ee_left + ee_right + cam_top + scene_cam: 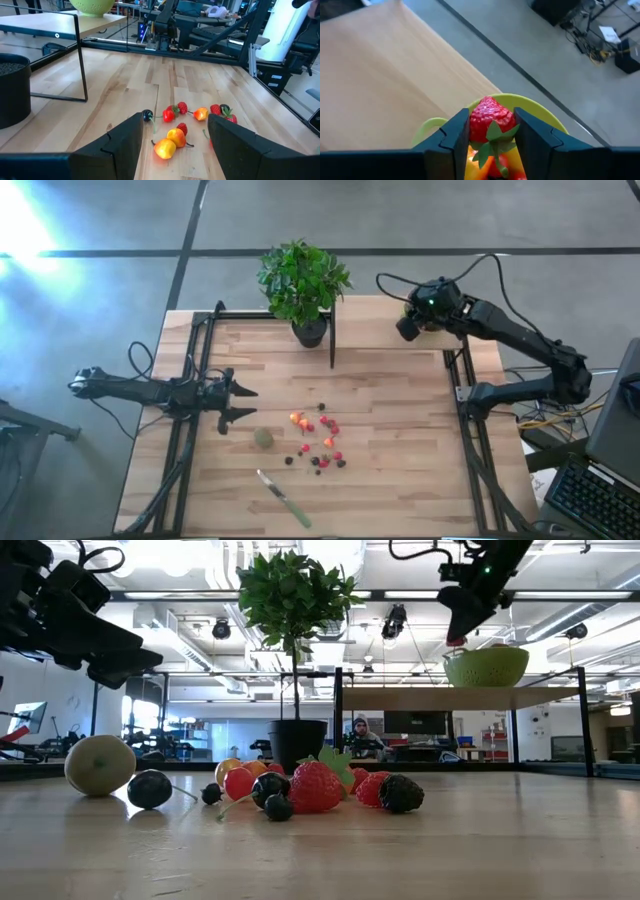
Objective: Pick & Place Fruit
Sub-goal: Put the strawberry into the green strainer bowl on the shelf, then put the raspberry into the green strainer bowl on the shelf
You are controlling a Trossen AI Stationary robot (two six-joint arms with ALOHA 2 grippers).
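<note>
Red strawberry [490, 120], lime-green bowl [540, 112], dull-green kiwi [263, 437], pale wood table [400, 470].

Your high view looks straight down on the whole table [400, 470]. Your low view sits at tabletop level, very near the fruit [315, 788], facing the room behind. Your left wrist view looks forward across the boards at that same fruit, low and close. Your right wrist view points down onto the lime-green bowl [542, 111], which also shows upper right in the low view.
</note>
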